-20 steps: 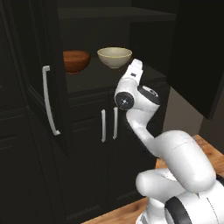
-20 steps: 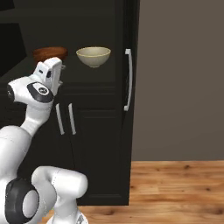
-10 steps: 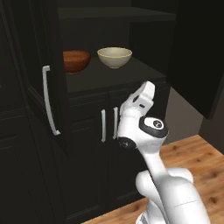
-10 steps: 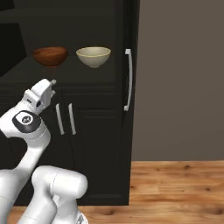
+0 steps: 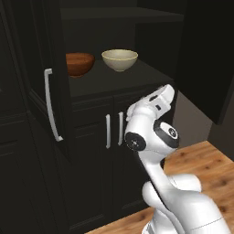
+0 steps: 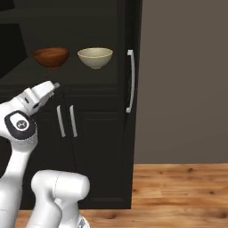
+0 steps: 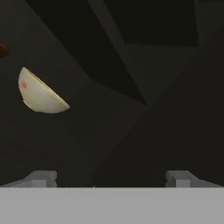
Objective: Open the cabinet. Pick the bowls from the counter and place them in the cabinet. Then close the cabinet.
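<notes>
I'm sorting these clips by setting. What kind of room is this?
Most likely a kitchen: a tall black cabinet stands open with a reddish-brown bowl and a cream bowl on its shelf, above lower doors and a wood floor.

— How many bowls?
— Two: one reddish-brown bowl (image 5: 79, 63) and one cream bowl (image 5: 119, 60), both on the same shelf (image 5: 114, 77).
— Handles?
— Four white bar handles: two long ones, one on each open upper door (image 5: 51, 105) (image 6: 130, 81), and two short ones side by side on the lower doors (image 5: 114, 130).
— Shelves inside?
— Two, I think; the upper one (image 5: 114, 13) is dark and hard to make out.
</notes>
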